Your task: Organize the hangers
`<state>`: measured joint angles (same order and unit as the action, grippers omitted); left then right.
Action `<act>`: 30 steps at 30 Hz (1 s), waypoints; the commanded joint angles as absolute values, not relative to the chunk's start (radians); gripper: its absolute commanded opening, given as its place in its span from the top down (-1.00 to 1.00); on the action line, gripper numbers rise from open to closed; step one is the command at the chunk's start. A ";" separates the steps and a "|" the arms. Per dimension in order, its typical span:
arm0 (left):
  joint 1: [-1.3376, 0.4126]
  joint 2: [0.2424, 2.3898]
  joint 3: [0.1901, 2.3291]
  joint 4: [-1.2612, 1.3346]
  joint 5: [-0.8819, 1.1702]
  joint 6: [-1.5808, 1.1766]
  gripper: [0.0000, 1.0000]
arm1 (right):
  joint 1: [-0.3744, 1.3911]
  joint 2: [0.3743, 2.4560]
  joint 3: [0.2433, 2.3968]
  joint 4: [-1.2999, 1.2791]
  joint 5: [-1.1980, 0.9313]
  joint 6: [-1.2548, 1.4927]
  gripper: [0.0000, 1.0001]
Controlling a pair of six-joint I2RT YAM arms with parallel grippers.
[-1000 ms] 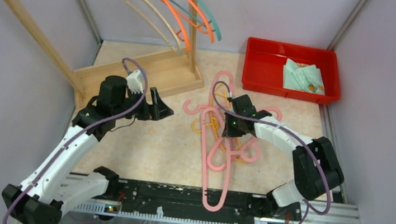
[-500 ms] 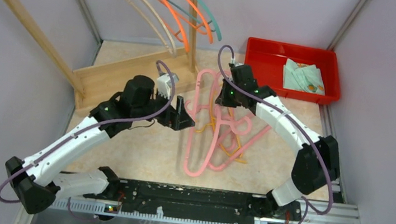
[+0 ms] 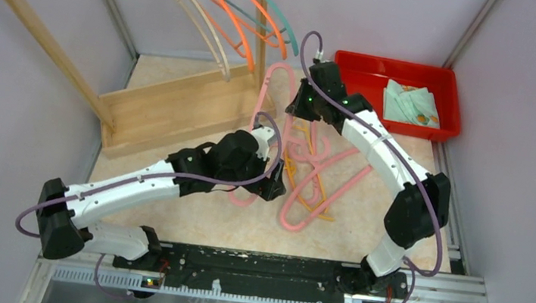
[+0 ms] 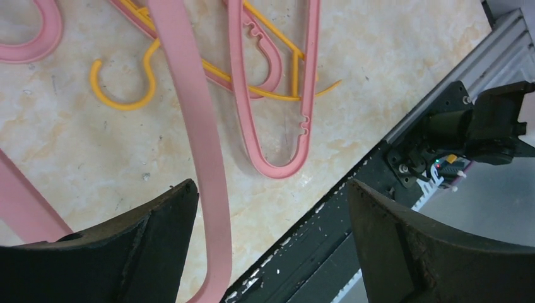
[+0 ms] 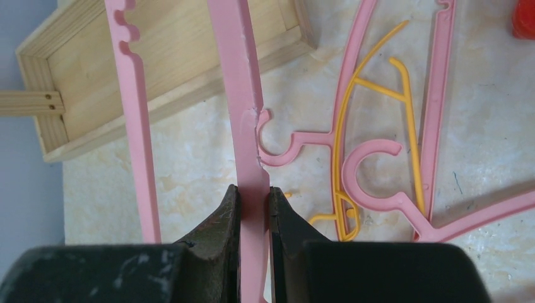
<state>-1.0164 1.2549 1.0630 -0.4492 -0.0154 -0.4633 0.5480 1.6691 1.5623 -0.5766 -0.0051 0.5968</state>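
Marbled tabletop [image 3: 196, 219] | right fingers [image 5: 221, 221] pinching pink hanger [image 5: 243, 95] | left fingers [image 4: 158, 233] spread, hanger between

The tabletop [image 3: 190, 207] is beige and marbled. Plain pale lilac walls [image 3: 1, 129] box it in on the left, back and right, with thin metal posts [image 3: 471, 30] in the back corners. A wooden rack [image 3: 47, 41] stands at the back left, made of a round pole on top, slanted legs and a shallow wooden box [image 3: 171, 106] as its base. At the back right sits a red tray [image 3: 360, 86] holding a folded pale green sheet [image 3: 410, 103]. A metal rail [image 3: 473, 293] runs along the near edge. The light is even and soft, and the shadows are faint.
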 commanded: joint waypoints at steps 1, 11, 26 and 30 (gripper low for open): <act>-1.034 1.244 1.045 -0.444 -0.146 -0.474 -0.82 | 0.555 1.603 1.618 -0.612 -0.018 0.623 1.00; -1.075 1.292 0.987 -0.453 -0.260 -0.466 -0.83 | 0.555 1.512 1.629 -0.703 -0.072 0.617 1.00; -1.087 1.304 0.974 -0.408 -0.260 -0.477 0.95 | 0.555 1.452 1.665 -0.795 -0.142 0.589 1.00; -1.087 1.236 0.955 -0.483 -0.253 -0.513 1.00 | 0.535 1.430 1.618 -0.829 -0.052 0.568 0.64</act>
<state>-1.1034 1.3102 0.9794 -0.4061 -0.2256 -0.4335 0.5529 1.5059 1.6188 -0.7769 -0.1307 0.5949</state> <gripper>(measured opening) 0.260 0.124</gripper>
